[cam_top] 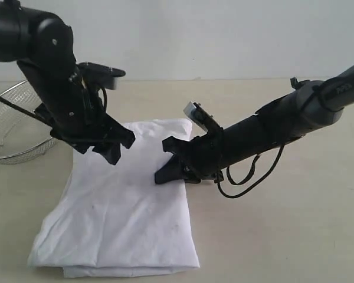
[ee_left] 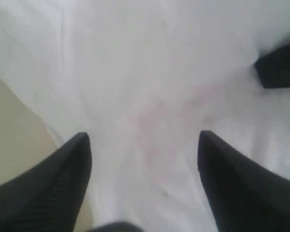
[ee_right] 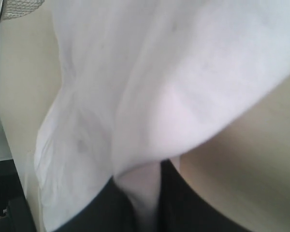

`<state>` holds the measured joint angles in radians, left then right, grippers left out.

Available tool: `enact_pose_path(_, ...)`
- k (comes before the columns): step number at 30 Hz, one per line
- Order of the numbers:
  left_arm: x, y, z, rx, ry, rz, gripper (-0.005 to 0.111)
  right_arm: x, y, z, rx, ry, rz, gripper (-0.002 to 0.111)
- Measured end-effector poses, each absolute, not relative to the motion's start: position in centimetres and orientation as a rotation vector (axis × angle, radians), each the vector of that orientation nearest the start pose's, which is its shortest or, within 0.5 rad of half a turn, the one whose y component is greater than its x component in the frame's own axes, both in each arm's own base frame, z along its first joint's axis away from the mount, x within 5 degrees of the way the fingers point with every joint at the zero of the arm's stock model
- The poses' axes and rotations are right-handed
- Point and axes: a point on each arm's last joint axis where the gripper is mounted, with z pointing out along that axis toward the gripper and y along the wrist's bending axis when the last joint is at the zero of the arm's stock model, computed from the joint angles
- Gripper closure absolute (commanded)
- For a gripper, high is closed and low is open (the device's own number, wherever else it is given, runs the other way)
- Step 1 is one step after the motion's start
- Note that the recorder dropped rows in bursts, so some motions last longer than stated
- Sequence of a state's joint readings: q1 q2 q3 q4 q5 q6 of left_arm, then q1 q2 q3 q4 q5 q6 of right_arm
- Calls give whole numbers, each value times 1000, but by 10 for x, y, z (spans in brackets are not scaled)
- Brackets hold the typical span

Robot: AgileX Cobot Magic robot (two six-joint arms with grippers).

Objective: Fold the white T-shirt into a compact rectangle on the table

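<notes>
Roughly in the lower left-centre of the exterior view, the shirt [cam_top: 124,206] lies folded into a rough rectangle on the table [cam_top: 283,236], with its plain white side up and its near edge showing stacked layers. The left gripper [cam_top: 106,150] hangs over the shirt's upper left corner. In the left wrist view its two dark fingers [ee_left: 63,179] stand wide apart, with nothing held between them and blurred white cloth below. The right gripper [cam_top: 168,165] reaches in from the right of the frame and meets the shirt at its right edge, about halfway up. In the right wrist view its jaws are closed on a narrow fold of cloth that rises between the fingers [ee_right: 183,203]. The rest of the shirt spreads away over the beige tabletop. A wire basket [cam_top: 12,118] sits at the left edge of the exterior view, near the shirt but apart from it.
</notes>
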<state>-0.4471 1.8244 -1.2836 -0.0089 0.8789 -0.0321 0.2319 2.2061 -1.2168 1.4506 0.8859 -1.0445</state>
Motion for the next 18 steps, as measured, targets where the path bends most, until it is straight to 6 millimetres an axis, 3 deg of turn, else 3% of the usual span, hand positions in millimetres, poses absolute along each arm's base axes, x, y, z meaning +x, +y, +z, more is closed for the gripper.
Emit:
enact_pose_path(5,309,-151,241,536,2789,-150,47,376,146,93,-160,2606,1359,108)
enact_pose_path(13,266,-143,278,430,2701,-392,47,392,89,102,-117,2633,1355,108)
enact_pose_path(18,241,-142,293,456,2606,-569,47,401,67,109,-68,2608,1358,108)
